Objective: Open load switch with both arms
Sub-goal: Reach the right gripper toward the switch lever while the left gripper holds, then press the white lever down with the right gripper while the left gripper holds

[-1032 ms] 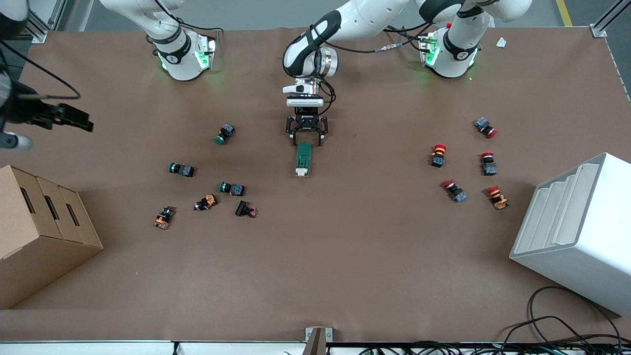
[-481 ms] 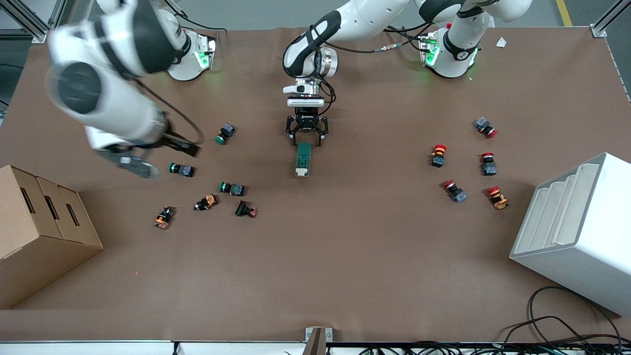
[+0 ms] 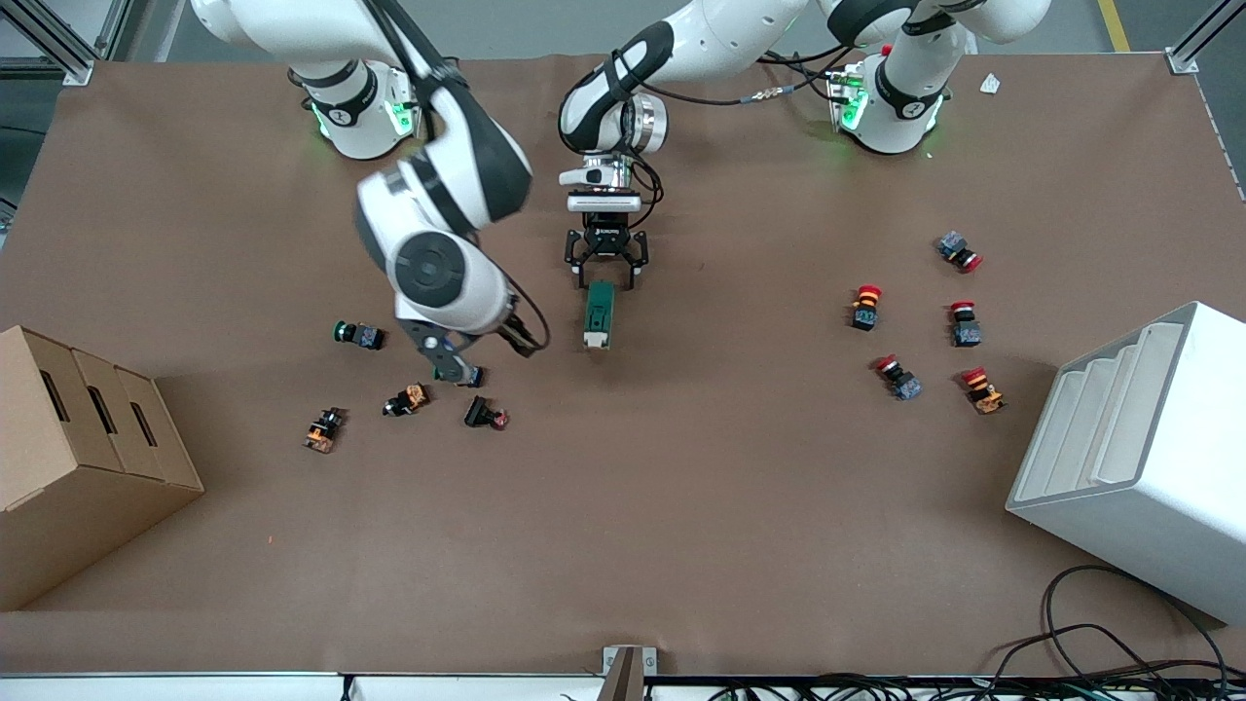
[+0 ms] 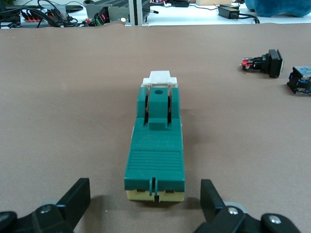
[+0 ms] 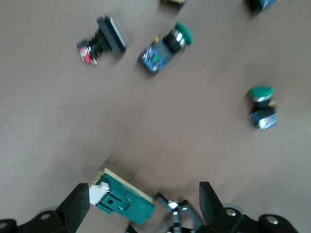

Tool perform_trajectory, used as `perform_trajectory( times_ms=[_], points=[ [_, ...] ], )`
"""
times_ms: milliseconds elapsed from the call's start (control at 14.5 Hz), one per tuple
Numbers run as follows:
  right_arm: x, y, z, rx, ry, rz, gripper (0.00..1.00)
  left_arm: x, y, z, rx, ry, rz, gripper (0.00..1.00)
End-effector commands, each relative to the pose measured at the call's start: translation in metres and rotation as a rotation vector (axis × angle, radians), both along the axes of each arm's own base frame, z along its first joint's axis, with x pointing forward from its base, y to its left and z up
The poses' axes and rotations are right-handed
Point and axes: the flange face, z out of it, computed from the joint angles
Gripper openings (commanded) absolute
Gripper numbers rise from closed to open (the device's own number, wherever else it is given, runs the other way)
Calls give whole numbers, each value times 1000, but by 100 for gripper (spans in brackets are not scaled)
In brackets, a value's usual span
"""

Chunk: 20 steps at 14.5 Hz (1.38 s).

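flanking the ribbed green load switch (image 3: 598,313), left gripper (image 3: 605,279) jaws apart; right gripper (image 5: 143,206) likewise spread

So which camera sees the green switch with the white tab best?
The left wrist view: the load switch fills the middle, white tab clear, between the open left gripper. The front view shows it small; the right wrist view catches it at the edge.

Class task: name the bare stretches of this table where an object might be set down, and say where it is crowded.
Bare: the wide strip nearer the front camera than the load switch, between the cardboard box and the white bin. Crowded: green-capped push buttons beside the right gripper; red-capped push buttons; left gripper at the switch.
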Motion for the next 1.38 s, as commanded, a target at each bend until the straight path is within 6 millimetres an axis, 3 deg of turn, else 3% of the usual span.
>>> perform_trajectory(
  times_ms=[0,206,275,481,757,1307],
  points=[
    [-6,27,-51,-11,57,-117,100,3,-3,-2,-37,-16,8,100],
    [-21,62,-93,-16,46,-176,100,3,-3,-2,-50,-16,15,100],
    [-20,65,-104,-17,31,-205,100,4,-3,-1,-53,-17,18,100],
    [-30,80,-114,-24,19,-217,100,4,-3,-1,-56,-16,19,100],
    [-40,87,-120,-40,33,-209,100,7,-5,2,-63,-20,23,100],
    [-50,85,-98,-106,129,-194,100,10,-8,7,-74,-19,39,100]
  ],
)
